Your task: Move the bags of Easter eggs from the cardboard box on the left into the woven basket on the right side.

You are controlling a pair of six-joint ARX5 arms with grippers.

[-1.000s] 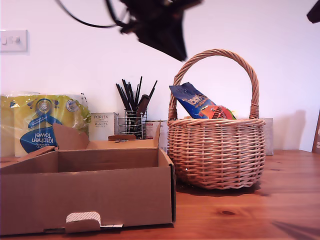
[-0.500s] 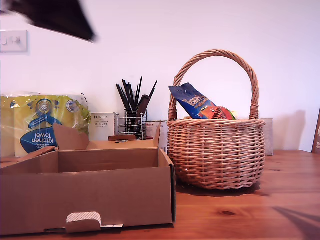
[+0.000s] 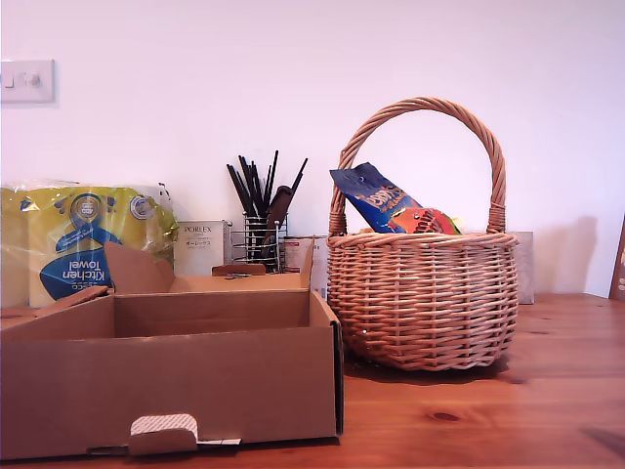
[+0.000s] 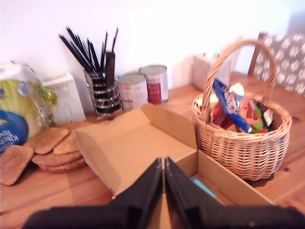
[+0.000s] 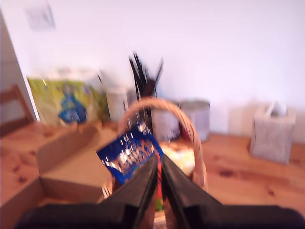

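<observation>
**One packet may be left behind in the box**

Nearest, my first gripper [image 4: 164, 179] hangs over the cardboard box [image 3: 176, 376] with jaws pressed together, holding nothing. A teal scrap [image 4: 204, 187] shows on the box floor, possibly a last bag; a closed descent would shove it, not grasp it. At three o'clock from the box, the basket [image 3: 422, 298] holds the bags [image 3: 391, 203]. My second gripper [image 5: 159, 183], also closed and empty, hovers above its handle [image 5: 157, 106] and could snag it.
</observation>
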